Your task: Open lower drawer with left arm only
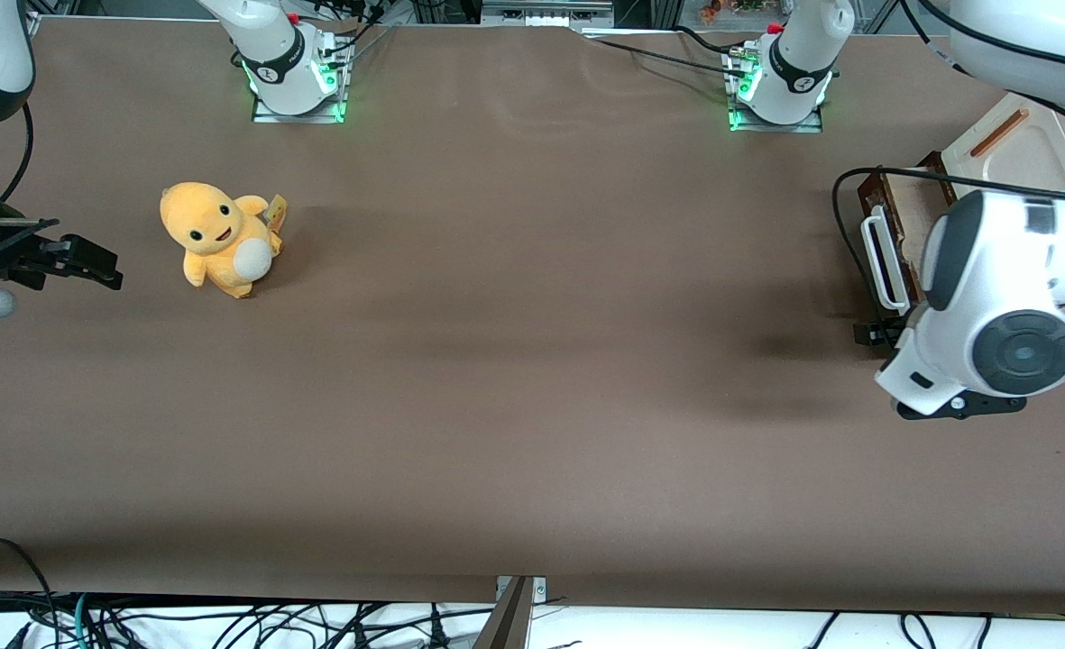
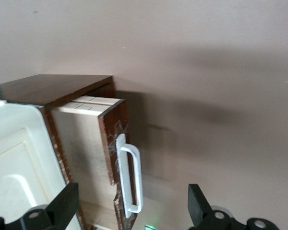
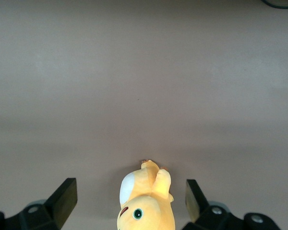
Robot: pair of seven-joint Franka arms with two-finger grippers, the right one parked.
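End effector (image 2: 129,211) spread beside drawer handle (image 2: 130,178).

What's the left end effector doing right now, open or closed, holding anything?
Left end effector: open, holding nothing, its fingers apart on either side of the lower drawer handle, not touching it.

dark brown lower drawer (image 2: 110,139), white handle (image 2: 129,179), black tool (image 2: 132,211)

Shows a yellow plush toy (image 3: 146,203) at bottom centre of frame, lying on the brown table (image 3: 144,72).
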